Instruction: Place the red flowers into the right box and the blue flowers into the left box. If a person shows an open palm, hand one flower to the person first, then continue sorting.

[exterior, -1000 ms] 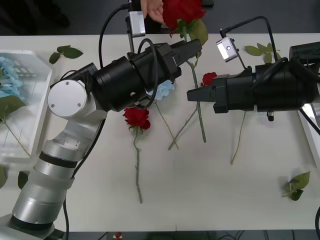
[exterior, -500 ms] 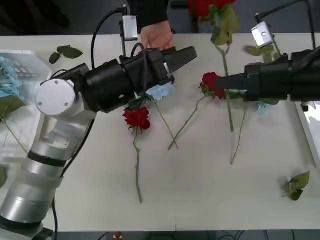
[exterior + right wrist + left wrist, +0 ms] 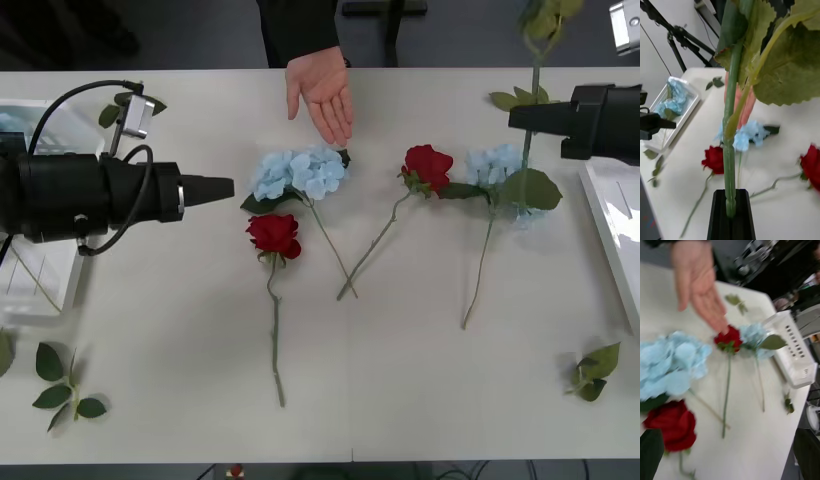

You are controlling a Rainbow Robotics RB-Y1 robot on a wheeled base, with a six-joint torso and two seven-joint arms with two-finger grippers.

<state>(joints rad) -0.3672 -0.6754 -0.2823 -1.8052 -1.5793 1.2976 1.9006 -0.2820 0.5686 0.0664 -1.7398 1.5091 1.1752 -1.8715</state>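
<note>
Flower stem [image 3: 729, 157], pinched between right fingers [image 3: 720, 215]

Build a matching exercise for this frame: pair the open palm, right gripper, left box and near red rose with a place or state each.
1. open palm
2. right gripper
3. left box
4. near red rose

A. shut on a green stem
B. contains blue flowers
C. lying loose on the table
D. held out over the table's far edge

Pairs: 1-D, 2-A, 3-B, 4-C
</note>
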